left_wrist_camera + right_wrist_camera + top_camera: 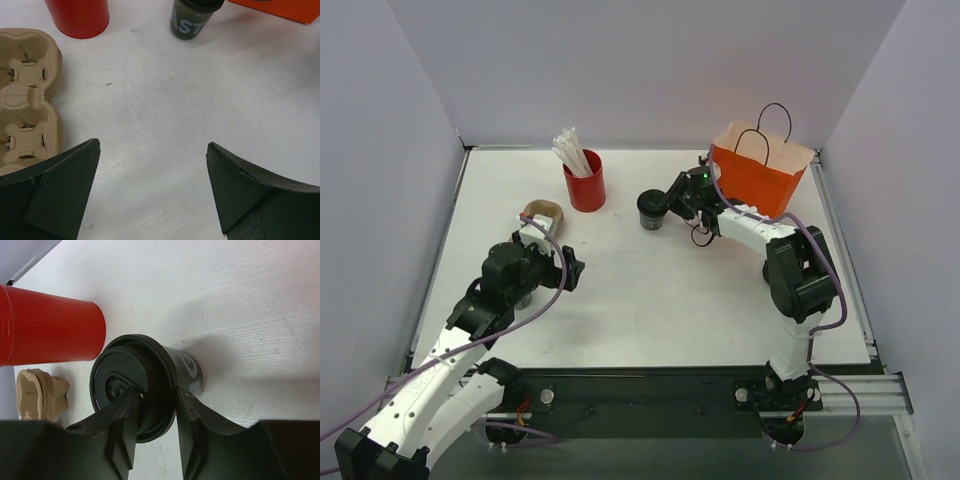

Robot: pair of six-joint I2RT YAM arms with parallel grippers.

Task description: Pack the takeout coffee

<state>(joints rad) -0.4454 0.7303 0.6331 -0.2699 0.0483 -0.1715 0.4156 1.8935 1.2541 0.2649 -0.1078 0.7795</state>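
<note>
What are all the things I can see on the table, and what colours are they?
coffee cups: one in full view, dark with a black lid, upright in the middle of the table; others partly hidden by the arms
red cup: one, red, back left of the coffee cup
sticks: a bunch, white, standing in the red cup
cup carrier: looks like a stack by its layered edge, tan, empty, left side, nearer than the red cup
paper bag: one, orange with black handles, standing open at the far right
table: one, white
left jaws: one pair, black, wide open and empty, beside the cup carrier
right jaws: one pair, black, partly open at the rim of the coffee cup's lid
</note>
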